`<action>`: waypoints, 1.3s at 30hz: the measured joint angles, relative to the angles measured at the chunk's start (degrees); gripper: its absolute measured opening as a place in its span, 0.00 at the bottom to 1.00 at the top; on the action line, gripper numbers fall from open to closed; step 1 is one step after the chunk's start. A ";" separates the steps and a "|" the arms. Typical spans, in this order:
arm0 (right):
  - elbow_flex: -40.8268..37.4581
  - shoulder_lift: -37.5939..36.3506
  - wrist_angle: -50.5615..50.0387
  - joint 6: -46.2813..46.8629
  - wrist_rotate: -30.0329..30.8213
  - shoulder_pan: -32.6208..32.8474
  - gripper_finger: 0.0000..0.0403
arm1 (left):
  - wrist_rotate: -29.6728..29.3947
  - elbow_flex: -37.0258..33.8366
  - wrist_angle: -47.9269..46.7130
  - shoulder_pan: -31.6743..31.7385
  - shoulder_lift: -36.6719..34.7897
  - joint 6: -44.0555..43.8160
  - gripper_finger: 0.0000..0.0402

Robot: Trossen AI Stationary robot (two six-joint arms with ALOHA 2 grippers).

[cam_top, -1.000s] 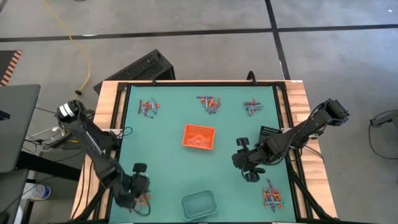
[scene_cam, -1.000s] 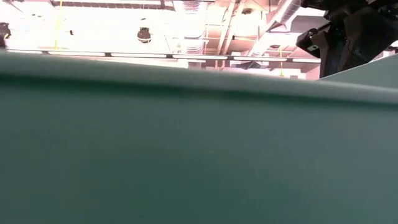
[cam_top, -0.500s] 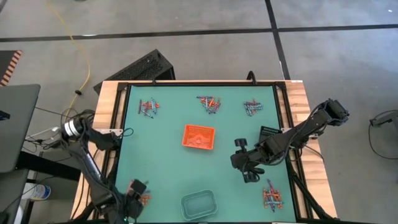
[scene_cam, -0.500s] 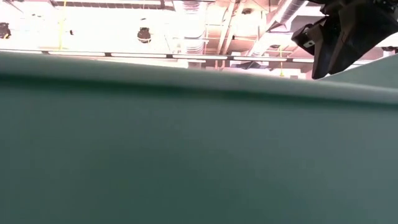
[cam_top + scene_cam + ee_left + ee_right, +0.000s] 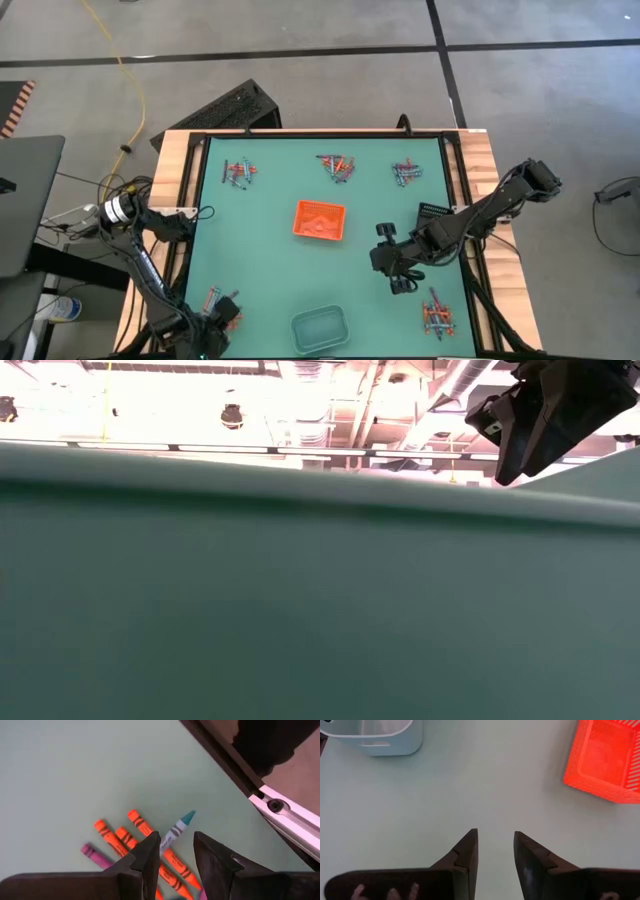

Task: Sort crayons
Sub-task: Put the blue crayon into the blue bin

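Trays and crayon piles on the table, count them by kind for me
Orange tray: 1
Clear tray: 1
Black tray: 1
Crayon piles: 5
Total: 8

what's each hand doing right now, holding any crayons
Left hand: open, empty, over the crayons.
Right hand: open, empty, over bare mat.

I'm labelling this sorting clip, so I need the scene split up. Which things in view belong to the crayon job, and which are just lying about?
Belongs to the job:
- crayons in heaps on the green mat
- orange tray
- clear tray
- left gripper, open over a heap
- right gripper, open, empty

Lying about:
- black tray at the mat's right edge
- yellow cable on the floor
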 joint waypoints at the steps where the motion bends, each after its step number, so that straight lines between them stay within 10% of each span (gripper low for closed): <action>1: 0.00 0.00 0.01 0.03 0.00 0.00 0.29 | 0.07 0.00 0.37 0.00 0.00 1.16 0.27; 31: 0.00 0.15 0.49 0.47 0.09 0.48 0.29 | 2.18 6.34 -5.04 2.34 9.38 21.30 0.27; 39: 0.00 0.15 0.47 0.45 0.07 0.52 0.29 | 3.27 6.32 -3.94 3.15 9.38 22.98 0.11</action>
